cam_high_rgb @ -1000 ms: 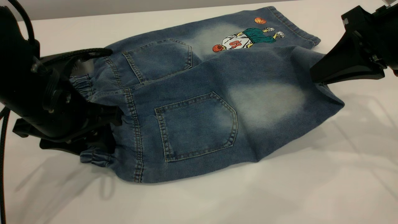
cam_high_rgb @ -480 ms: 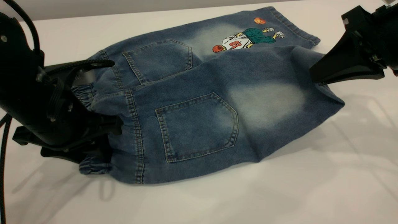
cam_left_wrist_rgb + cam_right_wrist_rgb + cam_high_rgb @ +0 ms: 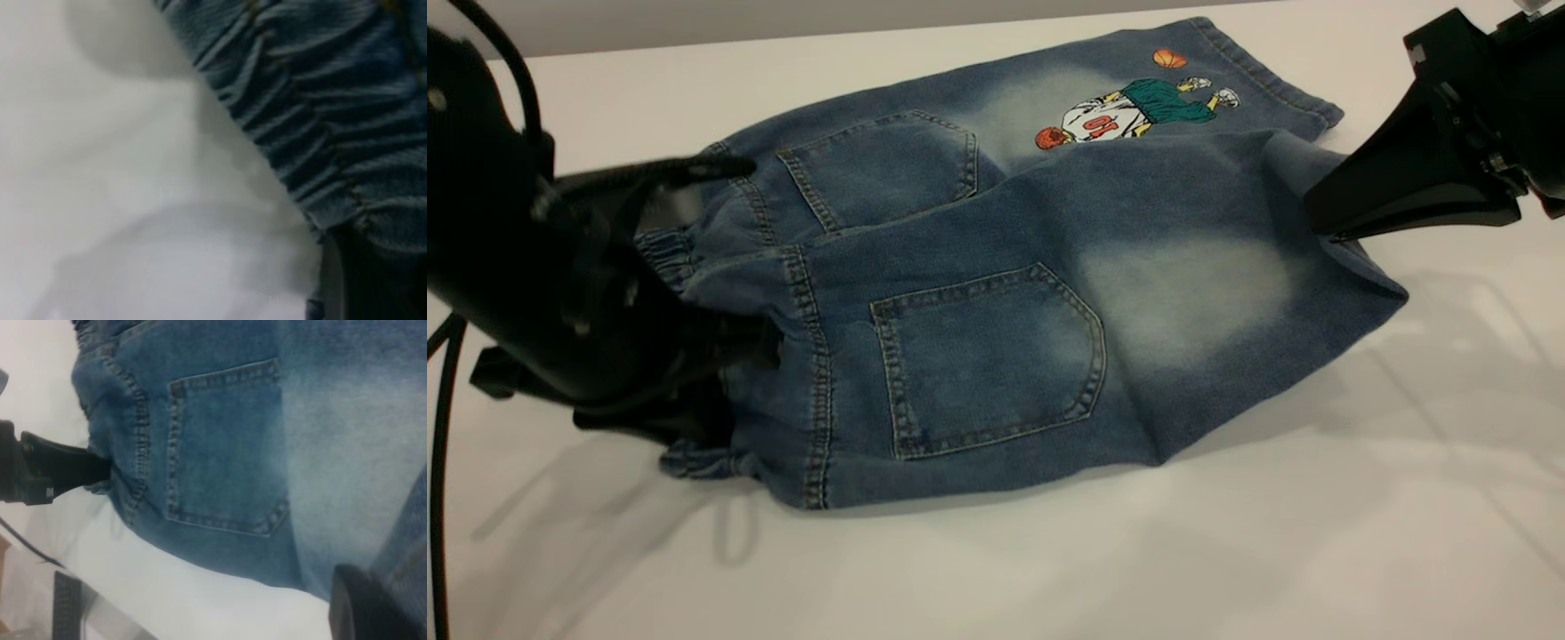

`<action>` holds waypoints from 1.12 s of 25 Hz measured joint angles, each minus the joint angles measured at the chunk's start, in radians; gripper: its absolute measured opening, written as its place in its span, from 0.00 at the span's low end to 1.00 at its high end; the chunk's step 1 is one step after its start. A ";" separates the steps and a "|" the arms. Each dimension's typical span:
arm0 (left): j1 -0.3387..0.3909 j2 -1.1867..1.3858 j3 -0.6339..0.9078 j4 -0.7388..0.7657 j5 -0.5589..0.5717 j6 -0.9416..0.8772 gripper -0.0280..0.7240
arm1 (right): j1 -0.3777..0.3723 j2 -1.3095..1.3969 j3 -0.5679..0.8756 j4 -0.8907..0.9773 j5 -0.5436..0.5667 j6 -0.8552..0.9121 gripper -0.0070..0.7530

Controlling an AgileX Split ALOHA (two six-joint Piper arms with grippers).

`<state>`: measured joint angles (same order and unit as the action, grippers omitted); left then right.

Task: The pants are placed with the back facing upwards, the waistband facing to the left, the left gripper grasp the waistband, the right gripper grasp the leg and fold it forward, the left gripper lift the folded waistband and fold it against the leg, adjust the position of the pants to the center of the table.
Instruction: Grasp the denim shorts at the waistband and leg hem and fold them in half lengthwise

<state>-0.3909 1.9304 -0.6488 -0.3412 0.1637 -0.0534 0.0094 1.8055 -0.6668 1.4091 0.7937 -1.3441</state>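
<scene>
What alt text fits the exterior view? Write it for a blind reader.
Blue denim pants lie back-up on a pale table, the left gripper clamping the waistband and the right gripper pinching the plain leg, partly folded toward the printed leg.

Robot lab bench setup: bare pale desk (image 3: 996,569), black robot arms at both desk ends, plain grey wall (image 3: 783,18) behind.

Left end effector (image 3: 760,342) pinches waistband (image 3: 694,267); right end effector (image 3: 1325,227) grips leg (image 3: 1192,284).

Pants (image 3: 996,293) on pale table (image 3: 1138,551)
</scene>
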 joint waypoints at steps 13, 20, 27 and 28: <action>-0.001 -0.232 -0.096 0.002 0.077 0.088 0.20 | 0.052 0.000 -0.077 0.000 0.008 0.000 0.03; -0.001 -0.230 -0.200 0.002 0.078 0.125 0.20 | 0.052 -0.001 -0.146 0.000 -0.049 0.007 0.03; 0.009 -0.228 -0.300 0.031 0.095 0.126 0.20 | 0.051 -0.001 -0.227 -0.011 -0.129 0.036 0.03; 0.018 -0.228 -0.302 0.032 0.093 0.126 0.20 | 0.051 -0.001 -0.233 -0.011 -0.144 0.036 0.03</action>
<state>-0.3726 1.7024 -0.9505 -0.3088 0.2571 0.0722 0.0599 1.8050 -0.9002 1.3976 0.6502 -1.3083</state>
